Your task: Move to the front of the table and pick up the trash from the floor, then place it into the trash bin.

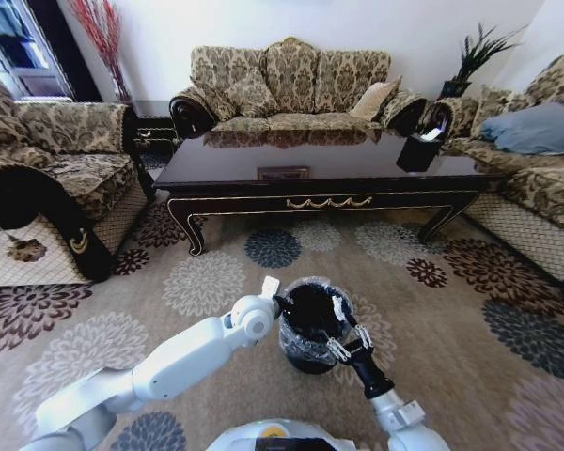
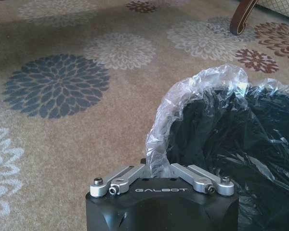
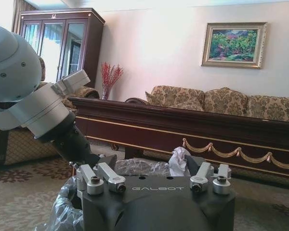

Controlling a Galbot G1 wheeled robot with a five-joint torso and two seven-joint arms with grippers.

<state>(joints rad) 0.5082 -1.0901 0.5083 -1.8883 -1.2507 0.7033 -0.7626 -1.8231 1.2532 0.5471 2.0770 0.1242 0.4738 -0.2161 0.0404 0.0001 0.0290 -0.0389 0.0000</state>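
Carpet [image 1: 470,376] with round flower medallions covers the floor, and the trash bin [image 1: 305,362] stands on it in front of the table [image 1: 329,202], well apart from the table's front edge and about level with its middle. The bin is a small round black pail, upright, with a thin clear liner bag [image 2: 202,82] puffed up over its rim.

Both arms reach in to the bin. The left gripper [image 1: 287,305] sits at the bin's left rim. In the left wrist view, the left gripper [image 2: 158,161] has a fold of the liner rising right in front of its body, with the dark inside of the bin [image 2: 260,144] beside it. This gripper is clamped on the rim.

The right gripper [image 1: 343,340] is at the bin's right rim, angled in toward the opening. In the right wrist view, the right gripper [image 3: 159,168] hangs over the crumpled liner [image 3: 62,211], facing the table's long front rail [image 3: 183,122] with its gold scroll trim. A whitish crumpled piece [image 3: 178,159] sits just ahead of it. It is not clear if that piece is a scrap of trash or part of the liner, but the gripper does not grasp it.

A patterned sofa [image 1: 291,75] stands behind the table.
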